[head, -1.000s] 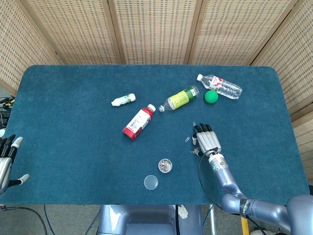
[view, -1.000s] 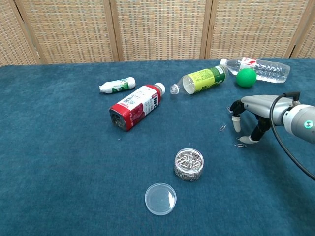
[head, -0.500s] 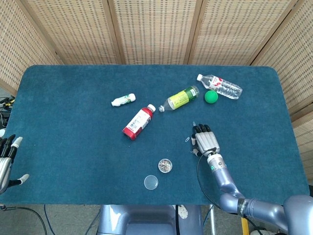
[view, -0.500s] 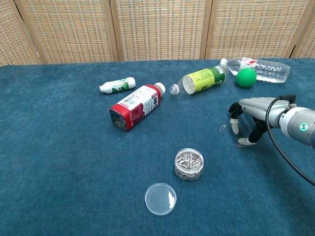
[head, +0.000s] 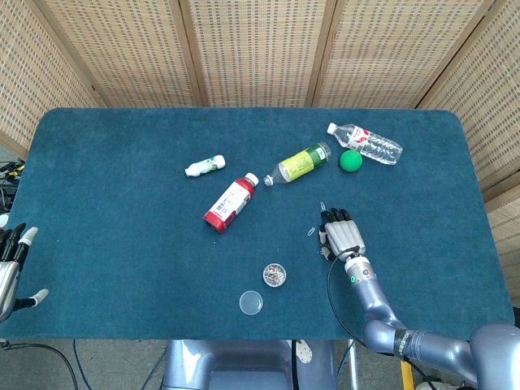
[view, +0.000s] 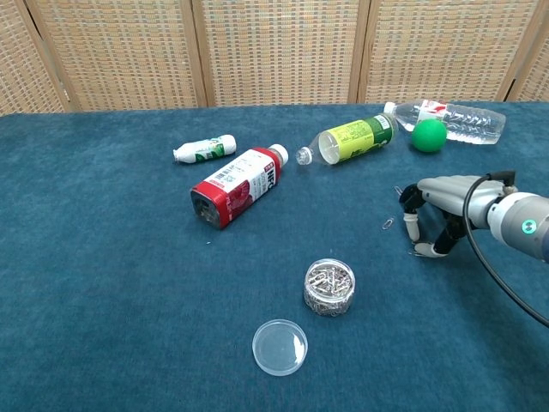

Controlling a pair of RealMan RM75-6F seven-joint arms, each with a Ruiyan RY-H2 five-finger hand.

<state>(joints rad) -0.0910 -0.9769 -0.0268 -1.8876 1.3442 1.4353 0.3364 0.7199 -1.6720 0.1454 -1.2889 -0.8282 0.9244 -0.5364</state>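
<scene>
since my right hand [view: 437,215] arches over a loose paper clip [view: 388,224], fingertips [view: 412,230] curled down and apparently gripping nothing, it may skid off across the cloth.

Lab: cloth-covered table [head: 122,244], wicker screens [head: 252,49]

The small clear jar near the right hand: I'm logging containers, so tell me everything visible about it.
The jar is a short, round, clear container, plastic by its look, standing upright and open on the blue table cover. It is filled with silvery paper clips. Its clear round lid lies flat on the cloth just in front of it, apart from it. Nothing touches the jar; the right hand is off to its side.
</scene>
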